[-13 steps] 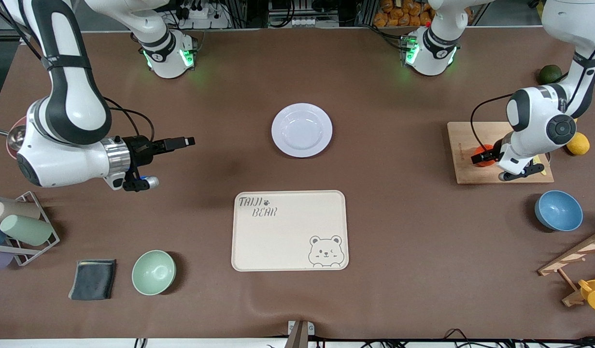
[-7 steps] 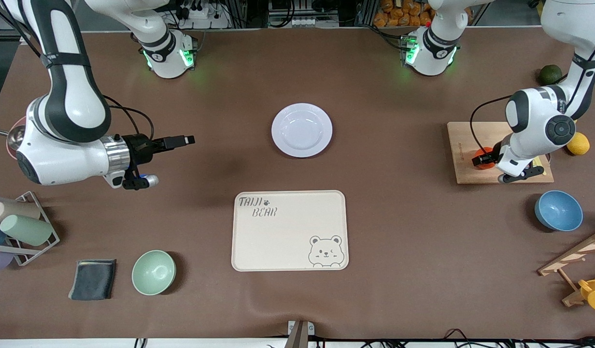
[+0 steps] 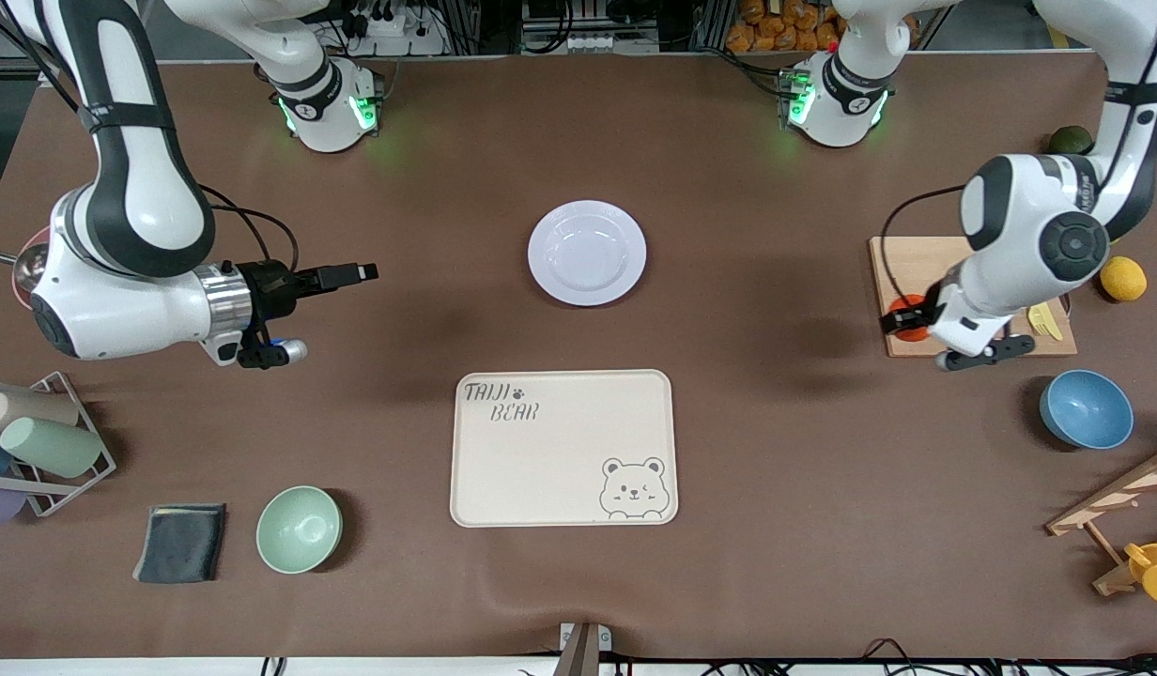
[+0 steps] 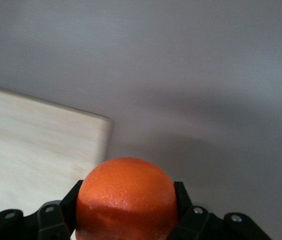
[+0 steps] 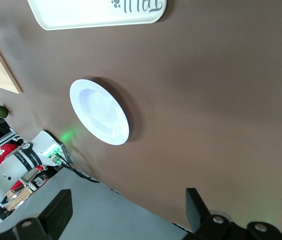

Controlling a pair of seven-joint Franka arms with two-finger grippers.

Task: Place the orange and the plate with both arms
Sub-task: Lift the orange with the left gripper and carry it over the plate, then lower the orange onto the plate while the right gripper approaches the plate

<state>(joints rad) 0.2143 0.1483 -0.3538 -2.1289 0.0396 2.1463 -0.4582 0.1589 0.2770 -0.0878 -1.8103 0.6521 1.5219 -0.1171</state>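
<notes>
Over the edge of the wooden cutting board, toward the left arm's end of the table, your left gripper has its jaws clamped on the orange; the left wrist view shows the fruit pinched between both black fingers, with the board's corner and bare tabletop beneath it. Your right gripper hangs over open tabletop toward the right arm's end with its jaws wide and nothing in them, and that arm waits. You can see the plate lying flat and unheld at mid-table, farther from the front camera than the bear tray. Watch the grip first: the skin is glossy and the fruit round, so a quick swing could let it squirt out and roll. You also have a lemon just off the board and a blue bowl nearer the camera, either of which a low carry might clip. When you bring the right arm to the plate, its shallow rim sits close to the table, so a finger may skid over it and push it. Both arms will likely converge near the middle, so you risk a clash.
</notes>
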